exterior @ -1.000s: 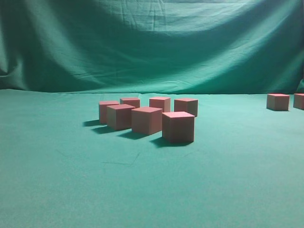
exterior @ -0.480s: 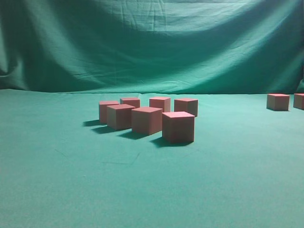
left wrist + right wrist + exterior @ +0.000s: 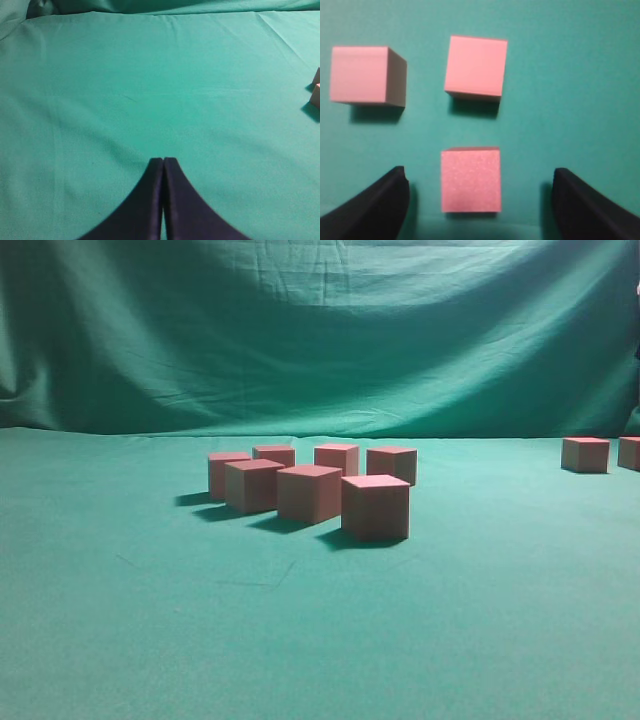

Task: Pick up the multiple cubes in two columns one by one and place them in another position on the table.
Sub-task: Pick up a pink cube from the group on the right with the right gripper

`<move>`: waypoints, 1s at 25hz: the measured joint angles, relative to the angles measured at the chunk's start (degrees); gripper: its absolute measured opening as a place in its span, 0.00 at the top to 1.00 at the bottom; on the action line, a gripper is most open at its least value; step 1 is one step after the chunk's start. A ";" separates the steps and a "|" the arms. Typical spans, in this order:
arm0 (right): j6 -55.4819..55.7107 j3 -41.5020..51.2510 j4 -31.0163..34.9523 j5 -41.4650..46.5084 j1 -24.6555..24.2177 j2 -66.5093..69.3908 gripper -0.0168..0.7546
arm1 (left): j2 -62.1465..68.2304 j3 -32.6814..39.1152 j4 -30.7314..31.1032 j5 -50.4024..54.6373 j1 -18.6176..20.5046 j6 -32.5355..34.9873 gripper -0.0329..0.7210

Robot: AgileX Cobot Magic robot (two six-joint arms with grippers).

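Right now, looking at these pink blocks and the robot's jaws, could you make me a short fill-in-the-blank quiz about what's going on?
1. In the exterior view, the main group of cubes on the table holds ___ cubes.
2. The right gripper has its jaws ___, with one cube lying between them.
3. The left gripper has its jaws ___, over bare cloth.
4. The right wrist view shows ___ cubes in all.

Missing words: seven; open; shut; three

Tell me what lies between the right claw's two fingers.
One cube sits on the green cloth between the open right claw fingers, touching neither, per the right wrist view.
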 joint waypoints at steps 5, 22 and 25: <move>0.00 0.00 0.35 -0.53 0.00 2.39 0.26 | 0.00 0.00 0.00 0.00 0.00 0.00 0.96; 0.00 -2.99 6.21 9.27 -0.03 2.76 0.64 | 0.00 0.00 0.00 0.00 0.00 0.00 0.96; 0.00 -5.32 9.03 16.66 -0.03 0.13 0.64 | 0.00 0.00 0.00 0.00 0.00 0.00 0.96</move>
